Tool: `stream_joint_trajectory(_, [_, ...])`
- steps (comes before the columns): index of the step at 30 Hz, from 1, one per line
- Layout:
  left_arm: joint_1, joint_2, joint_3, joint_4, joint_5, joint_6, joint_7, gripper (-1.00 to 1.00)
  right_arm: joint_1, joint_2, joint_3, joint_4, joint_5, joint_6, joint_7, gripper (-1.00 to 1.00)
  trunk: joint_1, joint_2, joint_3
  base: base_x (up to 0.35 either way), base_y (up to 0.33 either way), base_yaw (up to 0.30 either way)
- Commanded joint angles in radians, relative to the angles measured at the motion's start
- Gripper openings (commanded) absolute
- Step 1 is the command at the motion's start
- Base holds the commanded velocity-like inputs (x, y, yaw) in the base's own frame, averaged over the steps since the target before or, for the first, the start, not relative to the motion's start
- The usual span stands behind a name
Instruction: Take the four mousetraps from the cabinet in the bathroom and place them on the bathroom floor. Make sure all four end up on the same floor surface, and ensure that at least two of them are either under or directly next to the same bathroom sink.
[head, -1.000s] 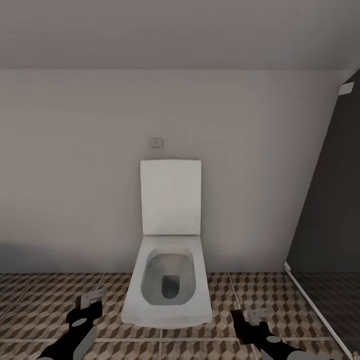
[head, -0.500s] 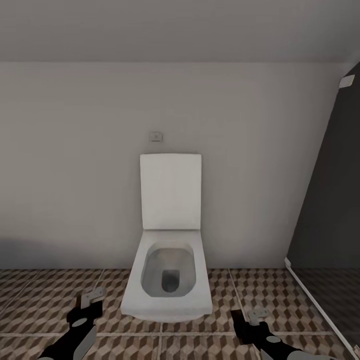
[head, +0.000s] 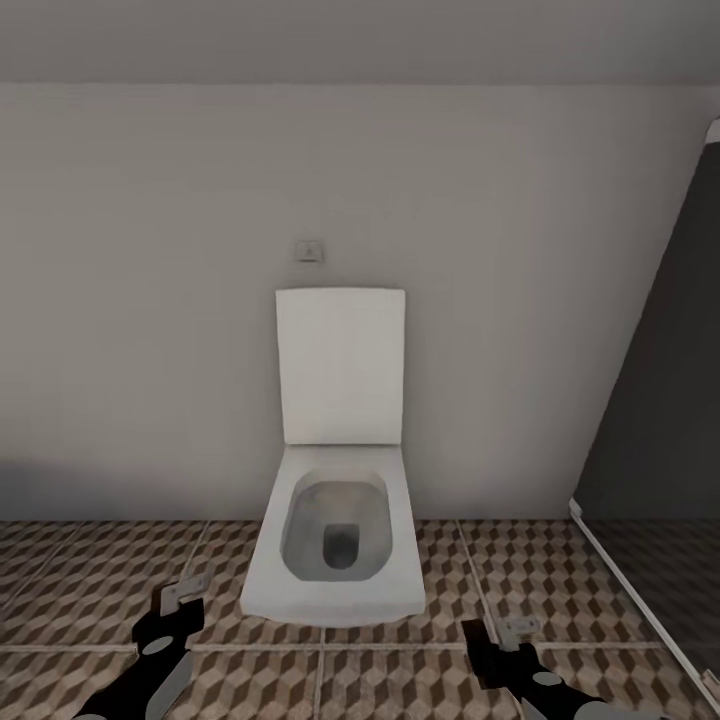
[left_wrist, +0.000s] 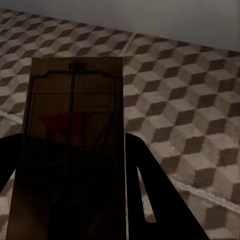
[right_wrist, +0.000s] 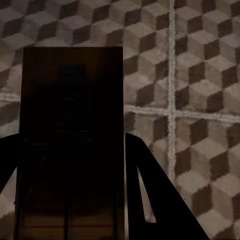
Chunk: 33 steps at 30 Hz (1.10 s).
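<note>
Facing toilet (head: 335, 545), tiled bathroom floor (head: 560, 590) open either side.

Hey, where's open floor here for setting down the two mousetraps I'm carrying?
Bare tiled floor lies left of the toilet, up to the wall. A narrower strip runs right of it, bordered by the dark panel. Each claw, left and right, holds a mousetrap.

A white wall-hung toilet (head: 338, 545) stands against a plain pale wall (head: 150, 300), its square lid (head: 341, 365) raised upright and the bowl open, with dark water at the bottom. A small flush plate (head: 310, 250) sits on the wall just above the lid. A dark grey panel (head: 665, 420) slants along the right edge.
</note>
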Motion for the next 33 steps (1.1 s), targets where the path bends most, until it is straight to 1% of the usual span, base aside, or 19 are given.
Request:
stream_joint_trajectory(1, [-0.001, 0.003, -0.008, 0.0, 0.007, -0.003, 0.008, -1.0, -0.001, 0.0, 0.007, 0.004, -0.013, -0.006, 0.007, -1.0, 0.0, -0.001, -0.005, 0.0, 0.0, 0.0])
stream_joint_trajectory(6, [-0.001, 0.011, -0.007, 0.0, 0.007, -0.002, 0.009, -1.0, -0.001, -0.001, 0.006, 0.004, -0.013, -0.008, 0.006, -1.0, 0.002, -0.002, -0.024, 0.0, 0.0, 0.0])
stream_joint_trajectory(10, [-0.001, 0.01, -0.007, 0.0, 0.007, -0.002, 0.01, -1.0, -0.001, -0.002, 0.004, 0.001, -0.014, -0.009, -0.005, -1.0, 0.004, -0.003, -0.04, 0.0, 0.0, 0.0])
stream_joint_trajectory(13, [-0.001, 0.009, -0.007, 0.0, 0.007, -0.003, 0.01, -1.0, -0.001, -0.002, 0.004, -0.021, -0.014, -0.009, -0.017, -1.0, 0.006, -0.004, -0.051, 0.0, 0.0, 0.0])
stream_joint_trajectory(15, [-0.001, 0.01, -0.007, 0.0, 0.007, -0.003, 0.01, -1.0, -0.001, -0.002, 0.004, -0.063, -0.014, -0.009, -0.037, -1.0, 0.006, -0.004, -0.059, 0.0, 0.0, 0.0])
stream_joint_trajectory(17, [-0.001, 0.01, -0.007, 0.0, 0.006, -0.004, 0.01, -1.0, -0.001, -0.002, 0.004, -0.084, -0.014, -0.009, -0.064, -1.0, 0.007, -0.004, -0.067, 0.0, 0.0, 0.0])
stream_joint_trajectory(19, [-0.001, 0.007, -0.007, 0.0, 0.006, -0.004, 0.009, -1.0, -0.001, -0.002, 0.004, -0.097, -0.014, -0.009, -0.097, -1.0, 0.008, -0.005, -0.075, 0.0, 0.0, 0.0])
stream_joint_trajectory(22, [-0.001, 0.005, -0.007, 0.0, 0.006, -0.004, 0.009, -1.0, -0.001, -0.002, 0.004, -0.103, -0.014, -0.009, -0.114, -1.0, 0.01, -0.006, -0.086, 0.0, 0.0, 0.0])
stream_joint_trajectory(33, [-0.001, 0.007, -0.006, 0.0, 0.006, -0.004, 0.01, -1.0, -0.001, -0.002, 0.004, -0.106, -0.013, -0.009, -0.122, -1.0, 0.015, -0.008, -0.129, 0.0, 0.0, 0.0])
